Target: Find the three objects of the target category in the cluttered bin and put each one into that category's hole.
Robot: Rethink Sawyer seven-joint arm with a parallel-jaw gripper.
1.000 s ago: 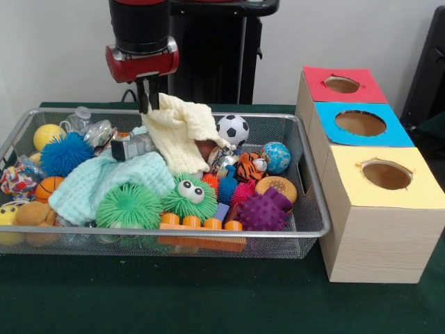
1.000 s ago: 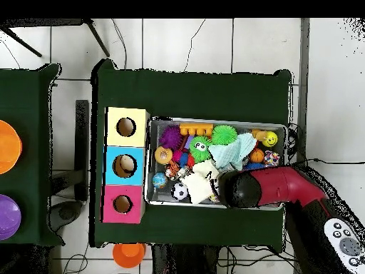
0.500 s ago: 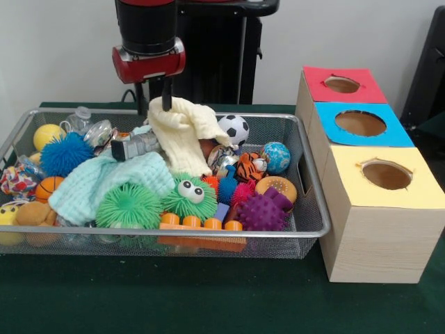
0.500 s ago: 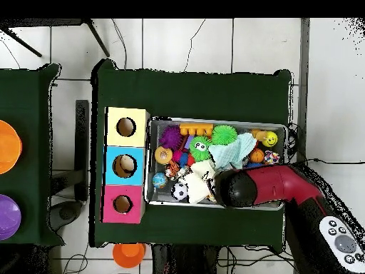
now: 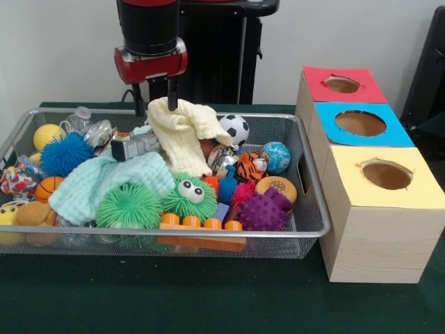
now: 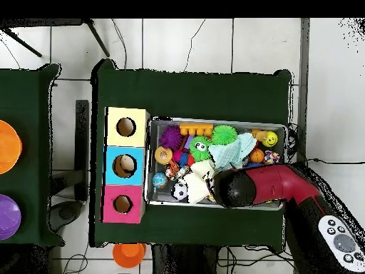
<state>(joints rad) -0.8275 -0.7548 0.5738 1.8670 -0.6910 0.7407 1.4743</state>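
The tool (image 5: 157, 97) hangs at the bin's 12 o'clock side, its two dark fingers spread apart; one finger stands at the top fold of the pale yellow cloth (image 5: 182, 136), the other just left of it — whether either touches the cloth I cannot tell; from overhead the red arm (image 6: 274, 187) covers the tool entirely

The wire bin (image 5: 311, 202) sits on the dark green surface (image 5: 208, 299), heaped with toys; the orange striped tiger (image 5: 249, 167) lies near the bin's 3 o'clock end in the front view, between the soccer ball (image 5: 233, 129) and the purple spiky ball (image 5: 265, 211), with a small globe ball (image 5: 277, 156) just beside it; the tan plush animal (image 5: 35, 213) lies in the 8 o'clock corner, touching a yellow toy (image 5: 7, 213) at the very edge — too cropped to name; a mint knitted cloth (image 5: 104, 182) spreads beside the green fuzzy ball with googly eyes (image 5: 190, 196)

The red-topped hole (image 5: 341, 84) sits at the far end of the wooden box, at 3 o'clock of the bin, beyond the blue hole (image 5: 360, 123) and the yellow hole (image 5: 386, 175)
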